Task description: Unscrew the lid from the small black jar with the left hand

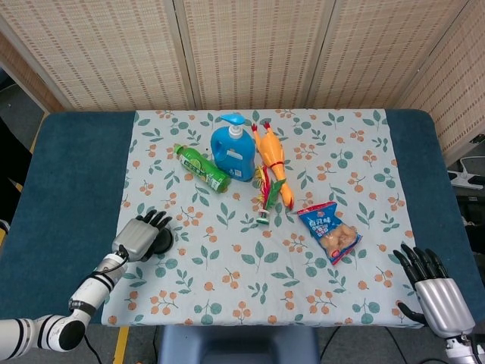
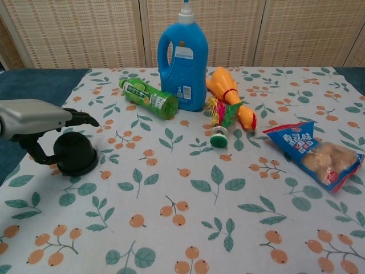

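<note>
Left hand hovers w/ fingers spread wide just over small black round jar, near left of floral cloth. Right hand wide, empty, near right corner.

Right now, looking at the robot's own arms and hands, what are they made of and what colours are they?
Each robot hand has a silver-grey metallic shell over the back and black fingers: the left hand and the right hand look alike. The left arm is white and rounded, with black bands at the joints and wrist. Little of the right arm shows. No markings or sleeves are visible.
</note>
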Tool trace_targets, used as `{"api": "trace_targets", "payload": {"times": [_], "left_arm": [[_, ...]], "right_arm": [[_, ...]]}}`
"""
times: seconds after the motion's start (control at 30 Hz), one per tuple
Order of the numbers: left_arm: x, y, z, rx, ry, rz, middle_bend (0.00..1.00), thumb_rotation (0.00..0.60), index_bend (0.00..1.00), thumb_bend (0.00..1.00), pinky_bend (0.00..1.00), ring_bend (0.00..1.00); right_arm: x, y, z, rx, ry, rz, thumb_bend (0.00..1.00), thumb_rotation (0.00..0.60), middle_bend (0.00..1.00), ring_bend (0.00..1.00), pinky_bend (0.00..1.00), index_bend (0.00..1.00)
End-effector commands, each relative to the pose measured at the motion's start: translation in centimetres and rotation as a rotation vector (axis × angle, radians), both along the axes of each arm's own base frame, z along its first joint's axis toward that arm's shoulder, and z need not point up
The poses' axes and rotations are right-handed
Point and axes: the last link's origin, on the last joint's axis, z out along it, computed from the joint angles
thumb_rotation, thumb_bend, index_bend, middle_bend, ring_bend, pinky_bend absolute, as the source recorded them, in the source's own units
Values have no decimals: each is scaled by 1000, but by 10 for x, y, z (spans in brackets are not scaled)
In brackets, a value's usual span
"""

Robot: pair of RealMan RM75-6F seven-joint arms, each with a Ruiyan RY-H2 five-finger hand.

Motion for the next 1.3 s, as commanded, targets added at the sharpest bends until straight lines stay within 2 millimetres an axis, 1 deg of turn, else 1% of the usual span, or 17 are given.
{"api": "trace_targets", "payload": {"times": [0.03,0.1,0.13,0.2,0.23,0.3,0.4,0.6,0.73,0.8,0.97,1.03,1.23,1.3], "left_arm": [[-3,-1,-3,2,6,0,0,600,4,428,259,0],[-3,-1,-4,2,3,-5,30,600,42,428,271,3],[-3,-1,-5,5,1,-12,79,600,90,428,283,24],[-4,-1,-7,8,-5,-16,178,600,168,428,306,93],[-4,-1,-7,8,-9,-16,251,600,222,428,334,169],[-3,0,-8,17,-17,-27,352,600,302,427,374,274],[-3,-1,-7,37,-27,-52,434,600,383,429,394,346],[-1,-3,-3,50,-42,-73,452,600,409,429,407,358],[4,-4,6,66,-61,-83,463,600,420,430,413,367],[8,-5,13,74,-71,-86,467,600,425,430,417,371],[18,-8,38,108,-106,-80,479,600,437,430,447,389],[18,-10,43,107,-117,-70,485,600,441,430,456,396],[12,-10,38,83,-96,-53,486,600,439,432,460,397],[7,-10,30,61,-84,-38,484,600,434,432,460,397]], "right_arm": [[0,0,0,0,0,-1,66,600,0,0,0,0],[0,0,0,-2,1,-2,66,600,0,0,0,0],[0,0,0,-2,0,-2,66,600,0,0,0,0],[0,-1,-1,1,2,-4,66,600,0,0,0,0],[0,-1,-1,3,2,-4,66,600,0,0,0,0],[0,-1,-2,8,5,-4,66,600,0,0,0,0],[-1,-1,-2,12,6,-6,66,600,0,0,0,0],[0,0,-4,20,9,-7,66,600,0,0,0,0],[0,0,-4,17,10,-7,66,600,0,0,0,0],[0,0,-4,16,9,-8,66,600,0,0,0,0],[-1,-1,-3,18,9,-10,66,600,0,0,0,0],[-1,-1,-3,18,9,-10,67,600,0,0,0,0],[0,-2,-5,23,10,-8,65,600,0,0,0,0],[1,-1,-5,26,8,-5,66,600,0,0,0,0]]}}
